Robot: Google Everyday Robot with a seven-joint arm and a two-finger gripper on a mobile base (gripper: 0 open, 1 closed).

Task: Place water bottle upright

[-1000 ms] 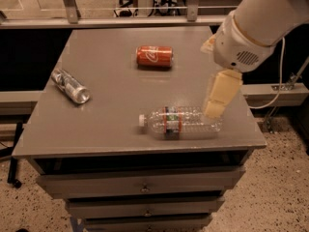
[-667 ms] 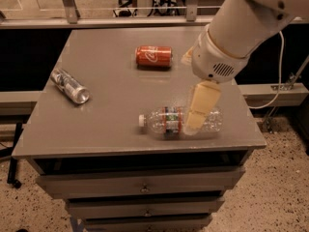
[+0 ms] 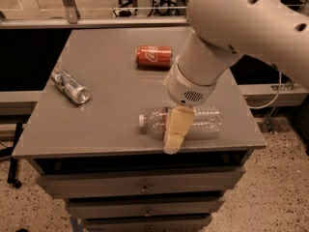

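Observation:
The water bottle [image 3: 205, 120] lies on its side near the front edge of the grey table [image 3: 111, 95]. It is clear ribbed plastic, and its white cap [image 3: 142, 121] points left. My gripper [image 3: 172, 140], cream-coloured, hangs from the big white arm [image 3: 231, 28] and points down. It sits right in front of the bottle's middle and hides the label band. Its tip reaches about the table's front edge. I cannot tell whether it touches the bottle.
A red soda can [image 3: 153, 56] lies on its side at the back of the table. A slim silver can [image 3: 70, 86] lies at the left. Drawers [image 3: 140, 187] are below the tabletop. A cable [image 3: 270, 98] hangs at the right, and the floor is speckled.
The arm has swung left and toward the front. The gripper went from beside the bottle's right end to across its middle. The bottle and cans have not moved.

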